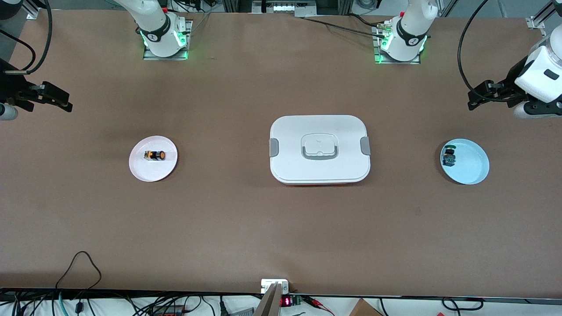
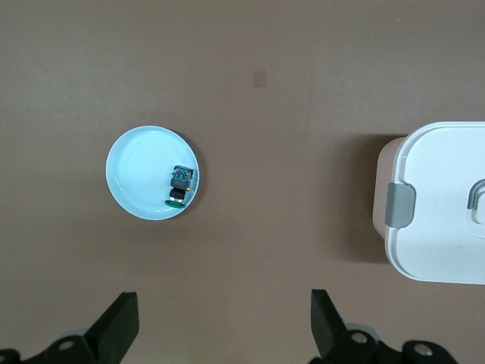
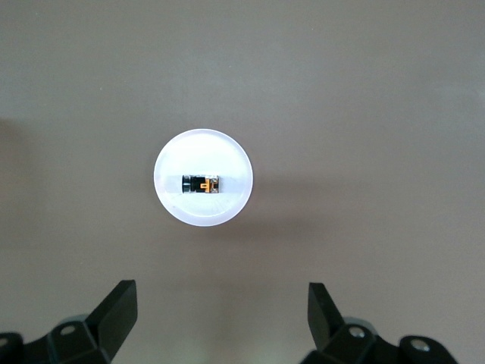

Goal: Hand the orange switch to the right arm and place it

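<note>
The orange switch lies on its side on a pale pink plate toward the right arm's end of the table. It also shows in the right wrist view, on the same plate. My right gripper is open and empty, up in the air over the table's edge at the right arm's end, apart from the plate; its open jaws show in the right wrist view. My left gripper is open and empty, up over the left arm's end, and shows in the left wrist view.
A white lidded box with grey latches sits mid-table and shows in the left wrist view. A light blue plate toward the left arm's end holds a green-topped, blue-bodied switch, also in the left wrist view.
</note>
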### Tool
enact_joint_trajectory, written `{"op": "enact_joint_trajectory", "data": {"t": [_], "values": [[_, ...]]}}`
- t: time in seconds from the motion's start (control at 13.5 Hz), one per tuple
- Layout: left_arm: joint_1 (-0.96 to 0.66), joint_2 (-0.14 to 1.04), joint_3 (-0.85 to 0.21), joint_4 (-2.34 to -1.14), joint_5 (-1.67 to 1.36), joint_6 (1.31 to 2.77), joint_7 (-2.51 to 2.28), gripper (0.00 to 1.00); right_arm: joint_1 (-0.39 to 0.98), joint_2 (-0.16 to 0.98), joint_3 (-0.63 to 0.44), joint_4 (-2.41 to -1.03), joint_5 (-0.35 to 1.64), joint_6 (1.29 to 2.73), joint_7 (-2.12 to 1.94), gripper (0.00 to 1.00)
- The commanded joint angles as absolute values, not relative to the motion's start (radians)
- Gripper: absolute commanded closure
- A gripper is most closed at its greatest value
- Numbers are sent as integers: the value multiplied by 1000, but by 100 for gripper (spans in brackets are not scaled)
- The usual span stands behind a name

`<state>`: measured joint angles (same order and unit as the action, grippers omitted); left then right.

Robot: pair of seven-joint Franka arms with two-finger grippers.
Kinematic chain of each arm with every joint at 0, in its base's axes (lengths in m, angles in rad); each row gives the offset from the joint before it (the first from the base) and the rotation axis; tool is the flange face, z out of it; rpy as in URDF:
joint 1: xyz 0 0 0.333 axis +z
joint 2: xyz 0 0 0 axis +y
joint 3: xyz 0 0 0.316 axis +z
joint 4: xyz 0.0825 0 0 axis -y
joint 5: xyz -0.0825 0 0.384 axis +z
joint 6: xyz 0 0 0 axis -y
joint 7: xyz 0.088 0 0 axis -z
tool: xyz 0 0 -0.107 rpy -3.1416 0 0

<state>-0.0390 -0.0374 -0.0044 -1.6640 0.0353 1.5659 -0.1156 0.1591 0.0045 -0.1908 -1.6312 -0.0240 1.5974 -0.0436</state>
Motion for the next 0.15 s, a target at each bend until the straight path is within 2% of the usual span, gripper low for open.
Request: {"op": "enact_joint_trajectory", "data": {"t": [0.0, 0.07], "values": [[-38, -20, -8, -1626, 29, 1539, -103, 0, 156, 6, -186, -1611, -12, 1575, -48, 0], [-37, -20, -8, -1626, 29, 1537, -103, 0, 156, 5, -186, -1611, -12, 1575, -46, 0]]}}
